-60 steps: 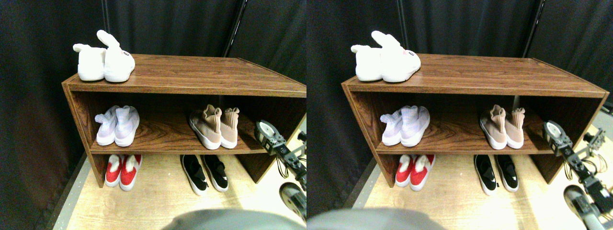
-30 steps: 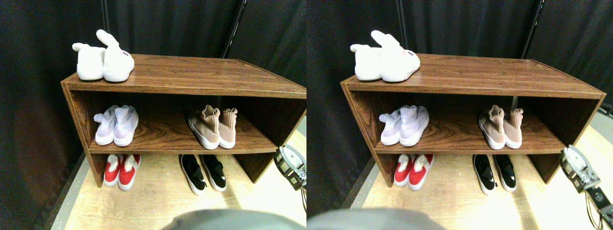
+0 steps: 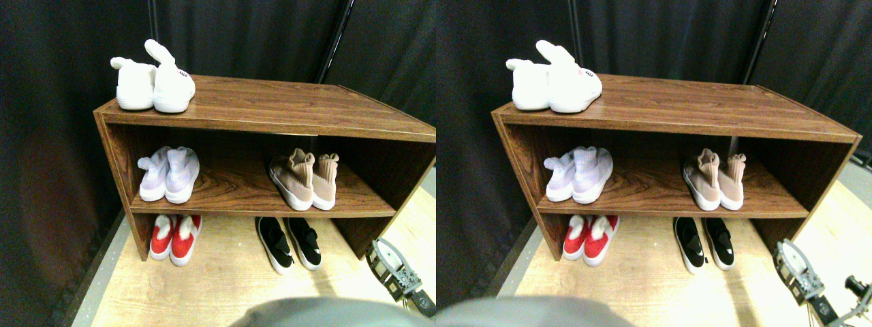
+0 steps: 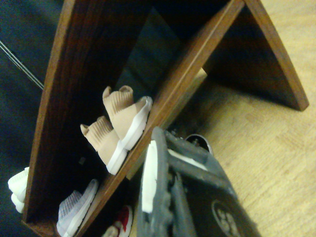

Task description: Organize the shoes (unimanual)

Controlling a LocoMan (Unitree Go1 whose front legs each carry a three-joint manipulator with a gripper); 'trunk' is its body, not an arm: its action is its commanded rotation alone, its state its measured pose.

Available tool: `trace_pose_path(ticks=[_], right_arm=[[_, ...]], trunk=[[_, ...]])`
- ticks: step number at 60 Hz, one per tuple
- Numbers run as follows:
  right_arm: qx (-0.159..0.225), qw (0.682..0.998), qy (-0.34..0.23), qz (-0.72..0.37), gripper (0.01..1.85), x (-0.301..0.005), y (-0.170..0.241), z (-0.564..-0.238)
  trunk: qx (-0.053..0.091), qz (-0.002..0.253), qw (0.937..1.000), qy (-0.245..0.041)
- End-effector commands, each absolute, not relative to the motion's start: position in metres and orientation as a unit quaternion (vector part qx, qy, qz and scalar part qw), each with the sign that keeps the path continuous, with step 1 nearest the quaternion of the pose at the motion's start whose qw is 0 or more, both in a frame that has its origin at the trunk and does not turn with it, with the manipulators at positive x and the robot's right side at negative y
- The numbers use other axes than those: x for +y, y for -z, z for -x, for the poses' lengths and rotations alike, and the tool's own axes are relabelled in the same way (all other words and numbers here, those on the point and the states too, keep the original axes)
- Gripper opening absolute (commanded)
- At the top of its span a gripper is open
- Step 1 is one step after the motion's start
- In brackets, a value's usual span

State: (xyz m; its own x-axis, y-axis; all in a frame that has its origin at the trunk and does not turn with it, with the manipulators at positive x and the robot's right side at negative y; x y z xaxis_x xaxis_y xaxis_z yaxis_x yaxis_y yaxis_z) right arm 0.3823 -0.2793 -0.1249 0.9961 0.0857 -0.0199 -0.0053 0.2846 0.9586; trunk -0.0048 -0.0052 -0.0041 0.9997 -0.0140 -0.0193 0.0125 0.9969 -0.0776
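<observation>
With both pairs already lined up, the right gripper [image 3: 393,267], lower right, grip state unclear, should stay clear of the black slip-ons [image 3: 289,244] and the tan sneakers [image 3: 304,179].

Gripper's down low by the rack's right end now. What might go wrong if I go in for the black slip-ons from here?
The right gripper sits low on the floor near the rack's right side panel, so a sweep toward the black slip-ons may clip that panel. The two slip-ons lie close side by side, so the jaw could nudge one while reaching for the other. The shelf board overhangs them, leaving little room to lift.
</observation>
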Motion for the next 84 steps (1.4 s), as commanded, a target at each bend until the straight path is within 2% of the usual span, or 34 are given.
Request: trace_pose_path(ticks=[1,3,8,21,30,34,43,51,68,84], right_arm=[[0.03,0.791,-0.037,-0.61,0.06,-0.279,0.133,-0.387],[0.042,0.783,-0.034,-0.619,0.06,-0.279,0.139,-0.389],[0.043,0.775,-0.018,-0.63,0.06,-0.283,0.151,-0.394],[0.038,0.776,0.024,-0.63,0.06,-0.296,0.176,-0.411],[0.046,0.77,0.03,-0.635,0.06,-0.301,0.186,-0.422],[0.044,0.762,0.051,-0.644,0.06,-0.304,0.191,-0.429],[0.029,0.765,0.087,-0.637,0.06,-0.31,0.199,-0.443],[0.031,0.755,0.119,-0.644,0.06,-0.318,0.209,-0.464],[0.04,0.765,0.133,-0.629,0.06,-0.319,0.217,-0.486],[0.046,0.759,0.142,-0.633,0.06,-0.312,0.23,-0.502]], trunk=[[0.028,0.049,0.9984,0.002],[0.03,0.048,0.9984,0.001],[0.032,0.047,0.9984,0.0],[0.035,0.047,0.9983,-0.003],[0.036,0.045,0.9983,-0.003],[0.035,0.045,0.9984,-0.003],[0.035,0.045,0.9984,-0.004],[0.035,0.046,0.9983,-0.005],[0.03,0.054,0.998,-0.015],[0.033,0.059,0.9974,-0.025]])
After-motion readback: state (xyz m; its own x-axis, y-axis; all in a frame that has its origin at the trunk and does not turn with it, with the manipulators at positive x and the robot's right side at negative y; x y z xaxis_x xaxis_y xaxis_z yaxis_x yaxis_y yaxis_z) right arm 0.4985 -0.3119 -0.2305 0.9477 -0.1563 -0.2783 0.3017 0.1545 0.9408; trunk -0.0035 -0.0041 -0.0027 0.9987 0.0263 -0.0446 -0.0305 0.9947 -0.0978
